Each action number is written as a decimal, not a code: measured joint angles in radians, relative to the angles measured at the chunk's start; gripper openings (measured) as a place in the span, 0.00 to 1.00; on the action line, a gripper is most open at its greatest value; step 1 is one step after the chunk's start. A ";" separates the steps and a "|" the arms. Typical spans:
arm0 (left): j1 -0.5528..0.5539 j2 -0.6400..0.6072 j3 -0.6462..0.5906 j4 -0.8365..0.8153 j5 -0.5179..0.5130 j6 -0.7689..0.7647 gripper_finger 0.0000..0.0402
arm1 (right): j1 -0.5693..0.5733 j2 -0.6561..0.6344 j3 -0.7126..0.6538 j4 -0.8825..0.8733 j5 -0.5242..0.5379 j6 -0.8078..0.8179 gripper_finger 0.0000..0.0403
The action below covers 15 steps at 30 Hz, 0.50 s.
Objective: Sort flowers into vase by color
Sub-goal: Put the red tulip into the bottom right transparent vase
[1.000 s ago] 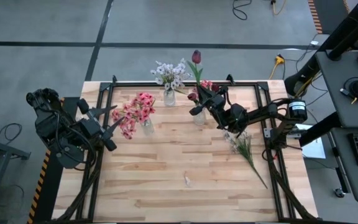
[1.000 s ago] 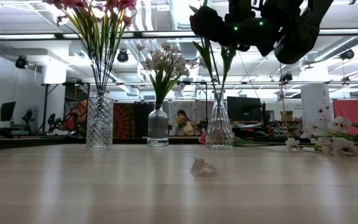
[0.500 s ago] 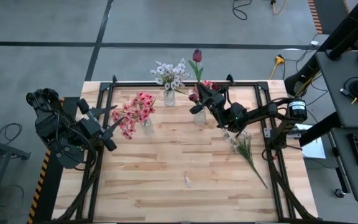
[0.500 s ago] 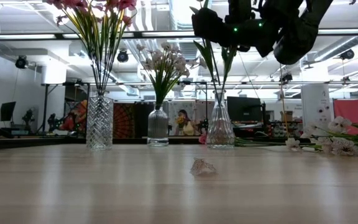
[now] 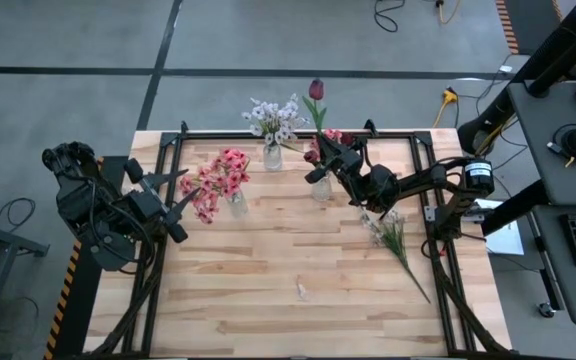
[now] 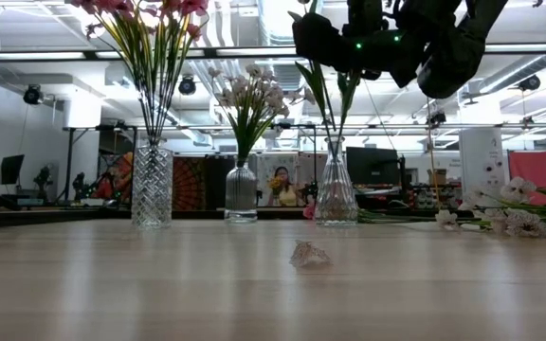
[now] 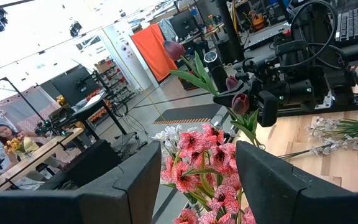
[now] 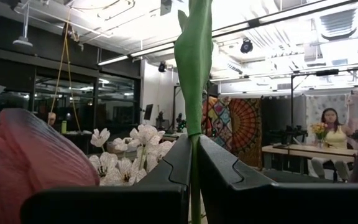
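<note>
Three clear vases stand in a row at the table's far side: one with pink flowers (image 5: 223, 180), one with white flowers (image 5: 274, 120), one (image 5: 321, 188) with dark red tulips. My right gripper (image 5: 318, 160) hovers over this third vase, shut on a tulip whose bloom (image 5: 316, 91) rises above it. In the low view green stalks (image 6: 333, 118) run from the gripper down into the vase (image 6: 335, 194). My left gripper (image 5: 173, 195) waits open at the table's left side, touching nothing; the pink flowers (image 7: 197, 162) show beyond its fingers. My right gripper pinches the tulip's green stalk (image 8: 193, 127) between its two shut fingers, below a long leaf. The fingers lie across the stalk and come from the table's right, slanting upward. The stalk stands upright and runs on below the fingers toward the vase's mouth.
A bunch of white flowers with green stalks (image 5: 395, 238) lies flat on the table at the right. A small fallen petal (image 5: 301, 291) lies near the table's middle front. The wooden top (image 5: 268, 270) in front of the vases is otherwise bare. A black frame rims the table.
</note>
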 joint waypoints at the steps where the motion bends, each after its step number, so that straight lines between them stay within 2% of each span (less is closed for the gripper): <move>1: 0.000 0.000 0.000 0.000 0.000 0.000 0.47 | 0.000 0.000 0.000 -0.001 0.000 0.000 0.03; 15: 0.000 0.000 0.000 0.000 0.000 0.003 0.47 | -0.010 0.000 0.000 -0.002 -0.002 0.015 0.03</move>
